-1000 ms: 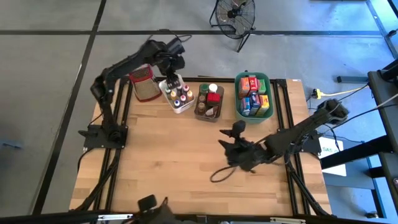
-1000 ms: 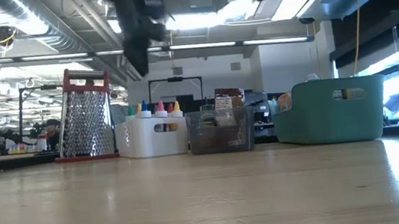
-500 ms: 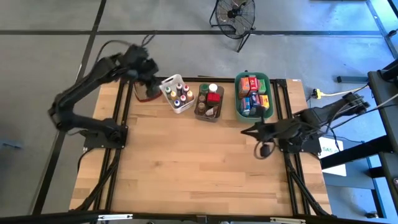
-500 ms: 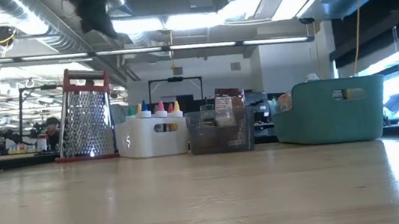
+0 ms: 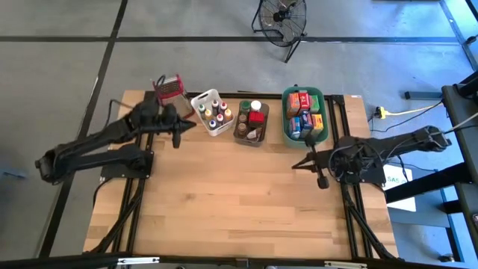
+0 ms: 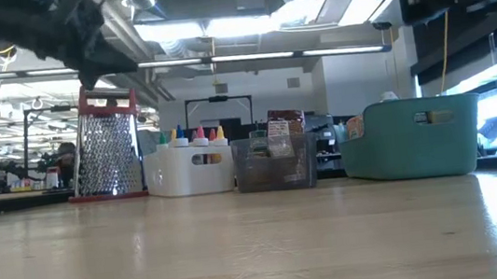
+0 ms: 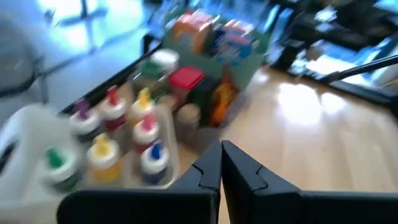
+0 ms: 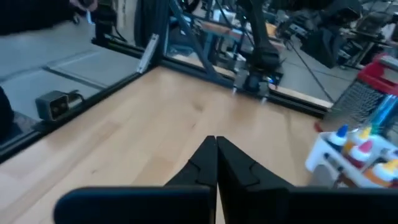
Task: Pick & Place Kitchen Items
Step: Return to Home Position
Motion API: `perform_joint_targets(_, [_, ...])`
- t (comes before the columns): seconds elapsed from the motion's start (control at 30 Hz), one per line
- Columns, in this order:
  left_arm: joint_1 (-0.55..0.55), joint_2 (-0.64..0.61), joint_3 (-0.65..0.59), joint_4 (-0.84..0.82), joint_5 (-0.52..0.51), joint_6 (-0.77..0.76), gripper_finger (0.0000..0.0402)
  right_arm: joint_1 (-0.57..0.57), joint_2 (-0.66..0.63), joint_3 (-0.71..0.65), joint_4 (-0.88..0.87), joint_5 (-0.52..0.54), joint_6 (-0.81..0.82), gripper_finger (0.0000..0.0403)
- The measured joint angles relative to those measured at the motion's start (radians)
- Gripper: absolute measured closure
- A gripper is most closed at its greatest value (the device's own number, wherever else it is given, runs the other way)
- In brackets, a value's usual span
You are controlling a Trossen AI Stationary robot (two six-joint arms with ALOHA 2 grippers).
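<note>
The kitchen items stand in three tubs along the far edge. Small bottles with coloured caps (image 7: pixel 106 149) fill a white tub (image 5: pixel 211 112). Jars, one red-lidded (image 7: pixel 185 79), sit in a brown tub (image 5: pixel 252 123). Coloured boxes (image 5: pixel 305 116) sit in a green tub (image 5: pixel 286 127). My left gripper (image 5: pixel 187 125) is shut and empty, just near-left of the white tub and pointing at the tubs. My right gripper (image 5: pixel 295 164) is shut and empty, above the table near its right edge, on the near side of the green tub.
A metal grater with a red top (image 5: pixel 169 88) stands at the far left, beside the white tub. The bare wooden tabletop (image 5: pixel 224 194) stretches from the tubs to the near edge. A fan (image 5: pixel 282 19) stands on the floor beyond the table.
My left gripper has moved away from the grater and white tub, toward the near-left, tipping from pointing down to nearly level. My right gripper has drawn back from the table's middle toward the right edge, shut its fingers and levelled out. No item has moved.
</note>
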Motion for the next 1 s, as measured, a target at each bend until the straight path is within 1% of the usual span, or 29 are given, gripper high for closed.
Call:
perform_joint_targets(0.07, [-0.043,-0.041,-0.083,0.129,0.0,-0.011,0.0399,-0.023,-0.025,-0.06,0.048,-0.043,0.024,0.0402])
perform_joint_targets(0.2, [-0.14,-0.099,-0.207,0.343,-0.002,-0.028,0.0398,-0.033,-0.073,-0.188,0.156,-0.047,0.078,0.0402])
perform_joint_targets(0.27, [-0.189,-0.12,-0.259,0.44,-0.022,-0.047,0.0399,-0.032,-0.096,-0.256,0.223,-0.004,0.11,0.0402])
perform_joint_targets(0.33, [-0.237,-0.132,-0.303,0.508,-0.079,-0.065,0.0399,-0.032,-0.111,-0.327,0.29,0.051,0.147,0.0402])
perform_joint_targets(0.4, [-0.281,-0.138,-0.337,0.536,-0.142,-0.068,0.0399,-0.03,-0.118,-0.332,0.253,0.068,0.169,0.0402])
perform_joint_targets(0.53, [-0.348,-0.14,-0.389,0.545,-0.24,-0.062,0.0399,-0.021,-0.118,-0.333,0.273,0.081,0.167,0.0402])
perform_joint_targets(0.63, [-0.38,-0.14,-0.424,0.572,-0.253,-0.064,0.0398,-0.022,-0.119,-0.333,0.282,0.096,0.172,0.0403])
perform_joint_targets(0.73, [-0.419,-0.14,-0.475,0.655,-0.243,-0.067,0.0399,-0.022,-0.119,-0.333,0.271,0.097,0.182,0.0403])
perform_joint_targets(0.8, [-0.451,-0.141,-0.513,0.712,-0.241,-0.064,0.0399,-0.022,-0.119,-0.333,0.261,0.117,0.19,0.0403])
perform_joint_targets(0.87, [-0.486,-0.146,-0.512,0.688,-0.25,-0.06,0.0398,-0.022,-0.129,-0.333,0.257,0.143,0.198,0.0403])
perform_joint_targets(0.93, [-0.52,-0.152,-0.512,0.703,-0.279,-0.052,0.0397,-0.022,-0.143,-0.32,0.207,0.143,0.2,0.0403])
perform_joint_targets(1.0, [-0.549,-0.17,-0.512,0.718,-0.305,-0.025,0.0399,-0.022,-0.164,-0.292,0.114,0.143,0.201,0.0403])
